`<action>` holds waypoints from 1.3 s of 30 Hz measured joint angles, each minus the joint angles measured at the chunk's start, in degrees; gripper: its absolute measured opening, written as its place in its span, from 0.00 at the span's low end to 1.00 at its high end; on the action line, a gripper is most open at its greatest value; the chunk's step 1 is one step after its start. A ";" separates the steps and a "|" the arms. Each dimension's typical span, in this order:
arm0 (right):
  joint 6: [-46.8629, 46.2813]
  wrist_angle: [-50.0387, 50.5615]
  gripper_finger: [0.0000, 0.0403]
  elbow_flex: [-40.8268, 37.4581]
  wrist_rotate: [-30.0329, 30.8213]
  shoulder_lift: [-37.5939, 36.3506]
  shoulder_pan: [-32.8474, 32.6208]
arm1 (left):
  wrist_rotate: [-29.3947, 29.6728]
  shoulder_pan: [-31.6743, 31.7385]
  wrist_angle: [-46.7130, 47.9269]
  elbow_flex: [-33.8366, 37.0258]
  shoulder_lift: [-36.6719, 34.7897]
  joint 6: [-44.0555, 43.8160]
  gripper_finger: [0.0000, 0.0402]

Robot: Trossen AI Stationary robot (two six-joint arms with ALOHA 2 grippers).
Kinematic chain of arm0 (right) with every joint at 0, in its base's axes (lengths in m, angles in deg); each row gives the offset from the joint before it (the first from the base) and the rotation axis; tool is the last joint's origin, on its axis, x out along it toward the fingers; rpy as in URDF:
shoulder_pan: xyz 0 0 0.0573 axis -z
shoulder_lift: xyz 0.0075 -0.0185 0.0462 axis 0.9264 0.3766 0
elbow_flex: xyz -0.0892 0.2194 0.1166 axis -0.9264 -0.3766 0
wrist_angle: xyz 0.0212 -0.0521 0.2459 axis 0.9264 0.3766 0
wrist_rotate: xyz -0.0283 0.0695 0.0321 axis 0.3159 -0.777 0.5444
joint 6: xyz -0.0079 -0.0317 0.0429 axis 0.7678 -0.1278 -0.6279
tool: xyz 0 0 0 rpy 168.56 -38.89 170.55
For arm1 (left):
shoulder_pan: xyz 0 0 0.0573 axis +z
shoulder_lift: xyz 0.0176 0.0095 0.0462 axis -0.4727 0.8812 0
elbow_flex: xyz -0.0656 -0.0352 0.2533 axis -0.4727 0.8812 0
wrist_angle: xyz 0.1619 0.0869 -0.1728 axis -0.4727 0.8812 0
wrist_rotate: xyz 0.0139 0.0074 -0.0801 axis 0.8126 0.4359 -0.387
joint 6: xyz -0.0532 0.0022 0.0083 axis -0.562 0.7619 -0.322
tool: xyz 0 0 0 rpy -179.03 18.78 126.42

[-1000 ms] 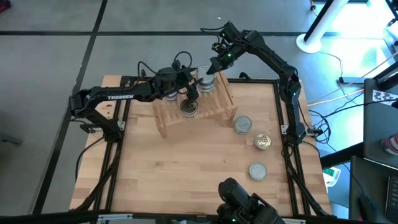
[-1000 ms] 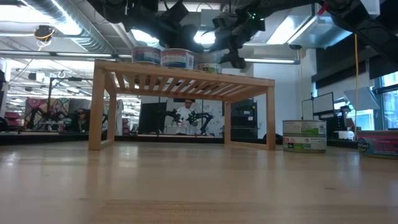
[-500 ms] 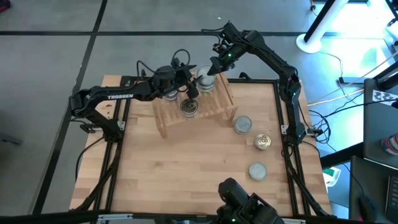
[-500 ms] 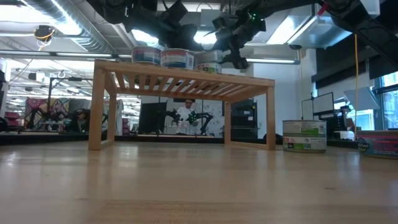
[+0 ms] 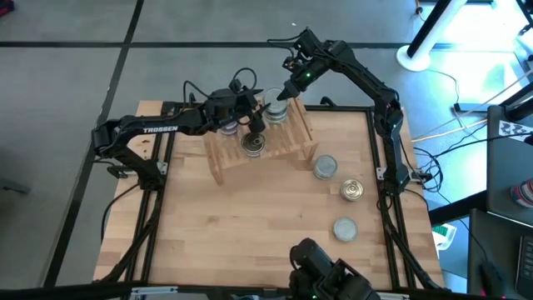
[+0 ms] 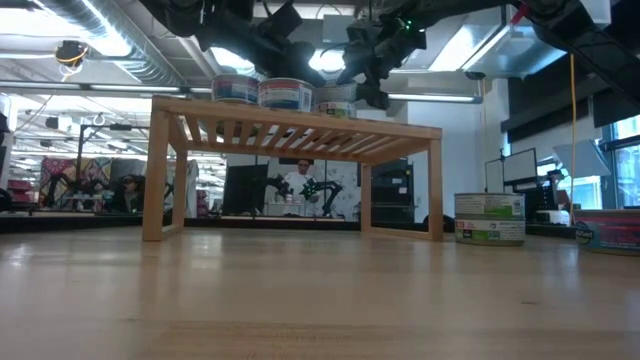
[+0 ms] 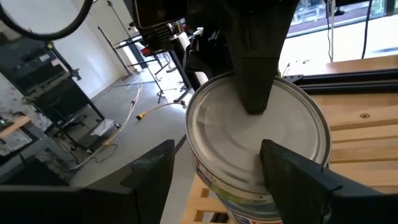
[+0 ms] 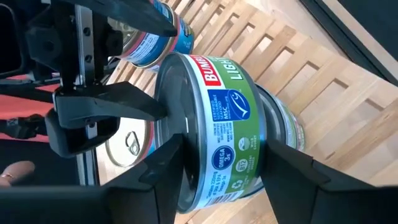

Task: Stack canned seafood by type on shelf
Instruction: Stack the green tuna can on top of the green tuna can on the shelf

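A slatted wooden shelf point(image 5: 293, 143) stands at the table's far middle. On its far right part, a green-labelled tin point(image 8: 217, 112) with a dull silver lid point(image 7: 292, 130) sits above a second tin point(image 8: 291, 134), with my right gripper point(image 8: 222, 146) shut on it. My left gripper point(image 7: 217, 158) is open at the same tin, one finger reaching over its lid, the other off beside it. A gold-topped tin point(image 5: 252, 144) stands on the shelf's near edge. Blue-labelled tins point(image 6: 285, 95) stand on its left part, under my left arm. My right gripper pinches the green-labelled tin by its flat faces. One finger lies across the silver lid point(image 7: 254, 93); the other is at the bottom face point(image 8: 273, 158), next to the tin below. The fingers slant down from the far right. My left gripper's nearer finger is close to the tin's lid; whether it touches it I cannot tell.
Three more tins lie on the table to the right of the shelf: two silver-topped point(image 5: 325, 167) point(image 5: 345, 227) and one gold-topped point(image 5: 352, 191). The table's near half and left side have free room. People and equipment show in the room beyond the shelf.
My right gripper has rolled about its wrist without leaving its place. The green-labelled tin in it has turned with it, rising a little above the shelf top and settling lower again. My left gripper has kept still.
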 joint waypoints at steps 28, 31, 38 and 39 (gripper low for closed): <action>-7.45 -0.02 0.66 -0.13 7.58 0.14 -1.86 | 0.44 0.04 -2.41 0.11 0.15 2.36 0.59; -7.40 -0.01 0.71 -0.13 7.55 0.15 -1.39 | 0.41 0.04 -2.44 0.11 0.15 2.36 0.59; -4.94 0.65 0.74 0.62 5.36 0.28 0.74 | 0.37 0.04 -2.38 0.11 0.15 2.34 0.59; -4.97 0.41 0.74 0.63 5.36 0.09 1.33 | 0.37 0.04 -2.29 0.11 0.15 2.34 0.59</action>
